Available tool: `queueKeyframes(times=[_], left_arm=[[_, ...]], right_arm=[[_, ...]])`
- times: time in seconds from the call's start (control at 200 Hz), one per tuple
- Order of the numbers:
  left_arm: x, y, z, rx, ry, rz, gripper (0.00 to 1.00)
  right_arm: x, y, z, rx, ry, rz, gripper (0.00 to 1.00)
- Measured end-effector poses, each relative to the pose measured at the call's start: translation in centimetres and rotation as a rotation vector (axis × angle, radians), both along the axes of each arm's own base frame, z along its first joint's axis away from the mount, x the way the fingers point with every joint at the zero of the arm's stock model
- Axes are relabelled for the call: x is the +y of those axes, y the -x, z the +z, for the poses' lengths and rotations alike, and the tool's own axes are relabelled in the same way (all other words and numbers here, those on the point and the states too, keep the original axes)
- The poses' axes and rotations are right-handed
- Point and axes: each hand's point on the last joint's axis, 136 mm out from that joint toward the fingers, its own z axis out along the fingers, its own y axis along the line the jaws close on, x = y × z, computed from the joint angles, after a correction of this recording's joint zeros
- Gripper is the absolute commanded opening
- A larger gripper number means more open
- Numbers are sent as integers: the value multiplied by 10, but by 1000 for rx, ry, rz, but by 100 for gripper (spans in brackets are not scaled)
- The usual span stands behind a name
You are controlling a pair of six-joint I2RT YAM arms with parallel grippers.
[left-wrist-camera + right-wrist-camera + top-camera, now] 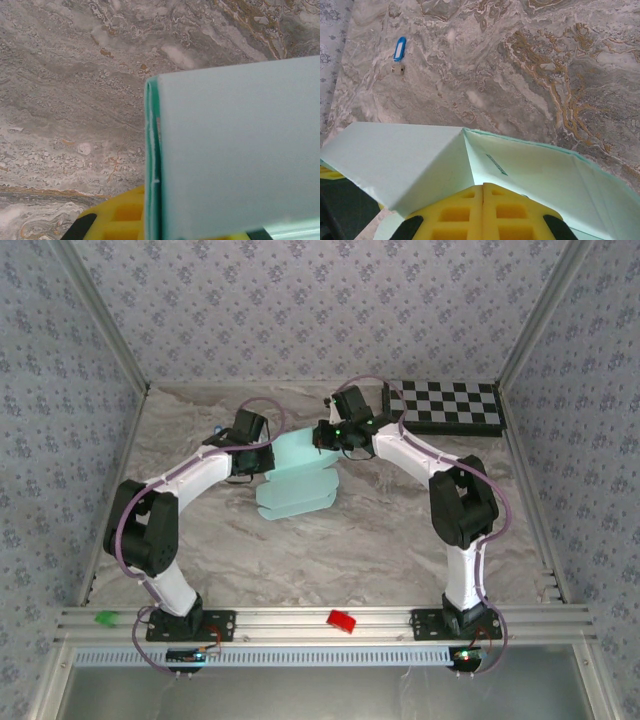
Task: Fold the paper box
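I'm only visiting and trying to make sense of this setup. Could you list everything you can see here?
paper box: one, pale aqua, mid-table, partly folded.
checkerboard: one, black and white, table's far right corner.
tag: one, blue and white, on the table beyond the box.
block: one, red, on the front rail.
green piece: one, at the rail's left end.
table: one, marbled grey-brown.
walls: patterned grey-blue, three sides.
left gripper: yellow fingers, shut on the box's left side.
right gripper: yellow fingers, shut at the box's crease.
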Motion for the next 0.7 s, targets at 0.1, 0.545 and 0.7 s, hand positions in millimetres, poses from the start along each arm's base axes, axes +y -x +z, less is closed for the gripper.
queueKeyframes(times=[0.1, 0.545, 0.7], left_arm=[[0, 0, 0, -2, 1, 0, 0], [-1, -3, 4, -19, 1, -11, 0], [-1, -3, 4, -19, 1, -12, 0]], right_arm=[[-2, 0, -2, 3, 10, -3, 1], [-40, 9, -15, -8, 236, -27, 1], [-48, 9, -15, -18, 278, -45, 0]])
